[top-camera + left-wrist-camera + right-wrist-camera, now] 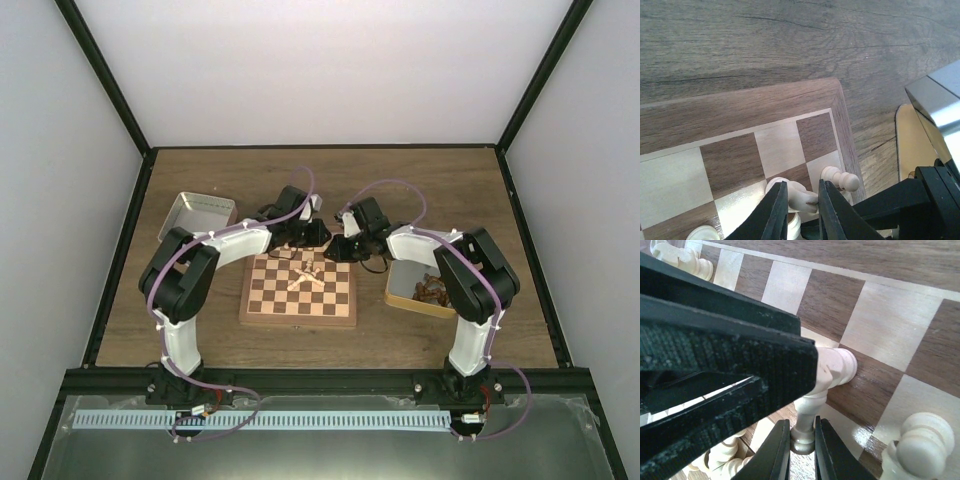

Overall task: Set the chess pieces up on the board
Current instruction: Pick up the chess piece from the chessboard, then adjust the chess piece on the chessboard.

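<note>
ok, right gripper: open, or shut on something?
Shut on a pale chess piece: the right gripper has both fingers pressed against its sides, no gap showing.

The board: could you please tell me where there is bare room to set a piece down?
Bare: the near rows of the board, between the heaped chess pieces and its near border. Crowded: the centre heap and the far edge, where both jaws meet.

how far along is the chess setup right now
Barely started. Done: no finished row shows on the board. In hand: the left gripper and right gripper each pinch a pale piece, maybe the same one. Left: the heap of pieces lying mid-board needs standing up.
</note>
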Tool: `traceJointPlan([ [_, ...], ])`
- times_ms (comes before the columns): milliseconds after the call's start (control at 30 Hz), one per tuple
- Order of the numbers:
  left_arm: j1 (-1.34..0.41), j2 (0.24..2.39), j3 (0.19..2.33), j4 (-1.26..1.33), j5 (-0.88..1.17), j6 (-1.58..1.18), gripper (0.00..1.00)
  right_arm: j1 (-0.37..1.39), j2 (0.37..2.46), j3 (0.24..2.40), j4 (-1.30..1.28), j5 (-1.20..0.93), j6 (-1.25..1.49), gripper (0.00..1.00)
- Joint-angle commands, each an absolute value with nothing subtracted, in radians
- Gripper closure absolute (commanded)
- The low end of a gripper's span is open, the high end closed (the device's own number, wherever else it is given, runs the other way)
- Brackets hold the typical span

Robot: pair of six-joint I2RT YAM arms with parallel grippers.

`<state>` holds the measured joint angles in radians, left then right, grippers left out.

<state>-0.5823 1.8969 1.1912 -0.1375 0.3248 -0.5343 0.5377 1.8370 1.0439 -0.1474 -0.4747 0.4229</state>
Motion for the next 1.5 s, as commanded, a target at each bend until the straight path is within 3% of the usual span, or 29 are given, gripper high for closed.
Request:
traceJointPlan([
  [0, -0.595, 1.919, 1.197, -0.162, 0.289, -0.505, 0.81, 0.532, 1.818, 1.010, -0.180, -0.484, 0.429, 0.99],
  [533, -0.603, 1.876, 1.191, -0.173, 0.274, -0.495, 0.81, 0.532, 1.704, 0.911, -0.206, -0.519, 0.423, 0.98],
  [733, -0.603, 1.836, 1.198, -0.175, 0.306, -0.494, 0.74, 0.532, 1.627, 0.902, -0.211, -0.506, 0.457, 0.98],
  [1000, -0.606, 1.828, 1.222, -0.187, 0.323, -0.490, 0.62, 0.532, 1.526, 0.902, -0.275, -0.308, 0.536, 0.96],
  [1233, -0.628, 1.863, 1.254, -0.243, 0.261, -0.479, 0.61, 0.532, 1.425, 0.874, -0.320, -0.089, 0.626, 0.96],
  [1467, -0.638, 1.900, 1.287, -0.295, 0.211, -0.462, 0.59, 0.532, 1.379, 0.872, -0.326, -0.041, 0.635, 0.95],
])
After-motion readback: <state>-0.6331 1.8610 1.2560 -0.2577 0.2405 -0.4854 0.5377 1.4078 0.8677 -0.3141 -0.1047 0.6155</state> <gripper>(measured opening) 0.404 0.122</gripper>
